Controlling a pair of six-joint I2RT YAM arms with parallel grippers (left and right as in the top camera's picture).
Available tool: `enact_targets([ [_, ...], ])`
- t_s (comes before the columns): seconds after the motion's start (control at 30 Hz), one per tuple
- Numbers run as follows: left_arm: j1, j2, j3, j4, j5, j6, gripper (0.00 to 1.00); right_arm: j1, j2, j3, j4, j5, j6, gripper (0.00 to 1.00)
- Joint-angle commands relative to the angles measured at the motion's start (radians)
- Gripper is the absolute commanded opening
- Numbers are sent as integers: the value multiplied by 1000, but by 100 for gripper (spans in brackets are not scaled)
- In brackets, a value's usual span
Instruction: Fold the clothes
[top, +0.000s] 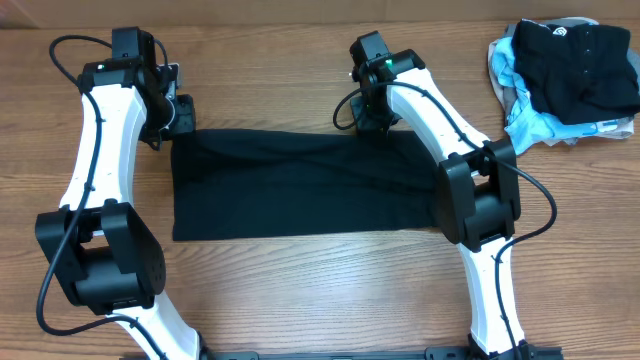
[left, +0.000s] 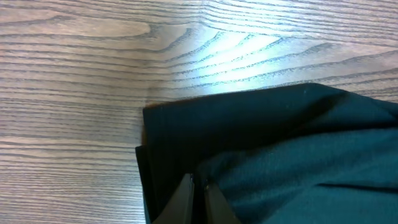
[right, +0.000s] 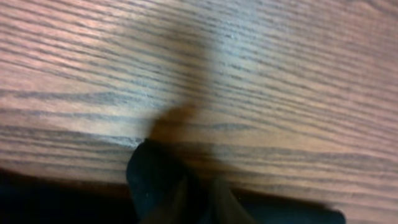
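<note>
The clothes lay as 1 flat black rectangle on the tabletop. The left end effector pinched their far-left corner. The right end effector, narrow, nipped the far edge, with wood beyond.

Right wrist view blurred: right tool cut off by bottom edge, its hold on black garment unclear. Overhead: right arm hides garment's right end. Clothes pile clipped at right edge.

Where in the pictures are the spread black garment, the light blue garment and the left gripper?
black garment (top: 300, 190): overhead view, middle of the flat cloth.
light blue garment (top: 527, 127): overhead view, its visible lower part.
left gripper (left: 199, 186): left wrist view, between fingertips.
</note>
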Motion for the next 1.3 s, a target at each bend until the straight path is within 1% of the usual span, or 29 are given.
enact_targets([
  [0.0, 5, -16, 6, 2, -6, 11, 4, -3, 3, 4, -2, -3, 0, 7],
  [0.03, 5, -16, 6, 2, -6, 11, 4, -4, 3, 9, -4, -3, 0, 4],
  [0.13, 5, -16, 6, 2, -6, 11, 4, -15, 3, 62, -34, -2, 2, 4],
  [0.27, 5, -16, 6, 4, -6, 11, 4, -43, 2, 220, -130, -3, 18, 4],
  [0.47, 5, -16, 6, 5, -6, 11, 4, -82, 2, 535, -407, -58, 39, 4],
  [0.53, 5, -16, 6, 6, -6, 11, 4, -84, 2, 590, -494, -72, 68, 4],
  [0.67, 5, -16, 6, 9, -6, 11, 4, -80, 3, 589, -581, -106, 108, 4],
  [0.8, 5, -16, 6, 12, -6, 11, 4, -52, 4, 521, -580, -209, 129, 4],
  [0.97, 5, -16, 6, 11, -6, 11, 4, 4, 4, 400, -576, -206, 185, 4],
  [1.13, 5, -16, 6, 12, -3, 11, 4, 61, 4, 269, -573, -210, 187, 4],
  [1.17, 5, -16, 6, 12, -3, 11, 4, 70, 4, 240, -571, -212, 187, 8],
  [1.2, 5, -16, 6, 12, -3, 11, 4, 77, 4, 215, -570, -214, 187, 17],
  [1.23, 5, -16, 6, 12, -4, 11, 4, 84, 4, 190, -570, -213, 185, 24],
  [1.27, 5, -16, 6, 13, -3, 11, 4, 88, 4, 173, -568, -213, 179, 25],
])
